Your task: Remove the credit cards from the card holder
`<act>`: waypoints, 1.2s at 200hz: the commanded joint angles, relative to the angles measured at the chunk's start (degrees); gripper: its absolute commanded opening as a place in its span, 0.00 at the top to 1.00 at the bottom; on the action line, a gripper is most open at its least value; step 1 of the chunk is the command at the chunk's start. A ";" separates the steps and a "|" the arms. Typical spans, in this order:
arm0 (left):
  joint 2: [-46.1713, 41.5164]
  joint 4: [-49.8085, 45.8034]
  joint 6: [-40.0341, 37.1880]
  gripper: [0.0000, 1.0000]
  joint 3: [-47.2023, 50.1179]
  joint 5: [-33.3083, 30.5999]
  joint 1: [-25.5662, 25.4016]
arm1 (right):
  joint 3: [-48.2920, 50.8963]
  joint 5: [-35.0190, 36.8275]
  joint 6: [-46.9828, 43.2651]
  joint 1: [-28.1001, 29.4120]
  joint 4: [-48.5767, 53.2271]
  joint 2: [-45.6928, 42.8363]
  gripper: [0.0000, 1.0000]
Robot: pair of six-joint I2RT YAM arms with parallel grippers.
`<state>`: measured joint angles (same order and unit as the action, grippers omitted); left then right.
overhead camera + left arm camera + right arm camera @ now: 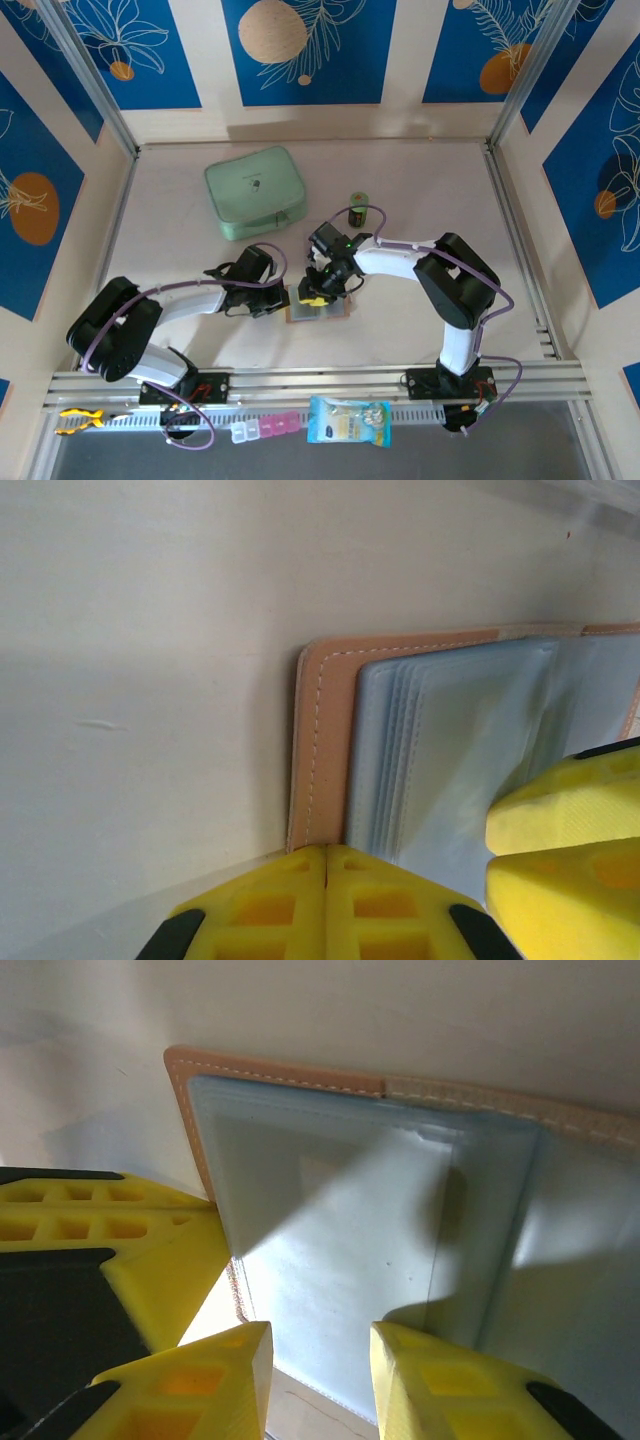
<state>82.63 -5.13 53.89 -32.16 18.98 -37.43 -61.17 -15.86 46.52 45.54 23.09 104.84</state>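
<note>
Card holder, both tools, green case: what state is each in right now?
card holder: lying open on the table, plastic pockets up.
left tool: shut, tips at the holder's tan edge.
right tool: open, over the plastic pockets.
green case: closed, lying flat.

no legible text, no readable labels
</note>
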 commanded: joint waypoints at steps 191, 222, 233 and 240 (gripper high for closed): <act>1.50 -4.73 -1.97 0.96 -0.96 -2.33 -0.41 | 1.14 1.67 -8.90 -2.12 4.28 -2.88 0.72; 1.31 -5.29 -2.07 0.96 -1.24 -2.55 -0.44 | 1.74 1.34 -9.71 -2.86 4.33 -3.00 0.73; 1.31 -5.57 -2.14 0.96 -1.35 -2.64 -0.43 | 1.91 1.02 -10.02 -3.16 4.16 -2.97 0.73; 1.31 -5.66 -2.12 0.96 -1.31 -2.71 -0.44 | 2.01 0.87 -10.28 -3.26 4.06 -2.88 0.74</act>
<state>83.07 -6.52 53.15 -33.01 18.59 -37.43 -60.49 -13.58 38.06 42.92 25.69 103.57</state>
